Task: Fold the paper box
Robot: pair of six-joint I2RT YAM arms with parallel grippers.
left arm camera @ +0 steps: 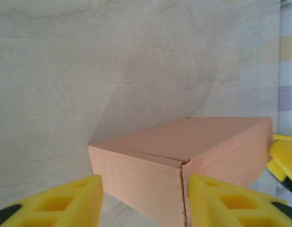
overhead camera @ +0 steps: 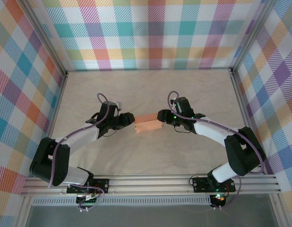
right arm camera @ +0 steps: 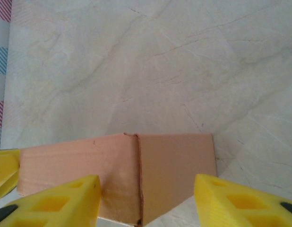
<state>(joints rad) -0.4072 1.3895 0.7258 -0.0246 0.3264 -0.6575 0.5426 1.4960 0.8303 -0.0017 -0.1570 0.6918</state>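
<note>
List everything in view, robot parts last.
paper box: 1, salmon-orange, raised, with upright sides, mid-table between the grippers
table: 1, pale marbled beige, under everything
plaid walls: 3, multicolour check, left, back and right of the table
frame rail: 1, silver metal, near edge
arms: 2, white and black, bases on the rail
left gripper: 1, black, open, at the box's left end
right gripper: 1, black, open, at the box's right end

A pale, marble-veined worktop [overhead camera: 146, 90] lies flat, with faint grey lines wandering across it. Bright checked cloth [overhead camera: 150, 33] in pastel colours walls it in at the back and on both sides. A ribbed metal rail [overhead camera: 150, 182] runs along the near edge.
</note>
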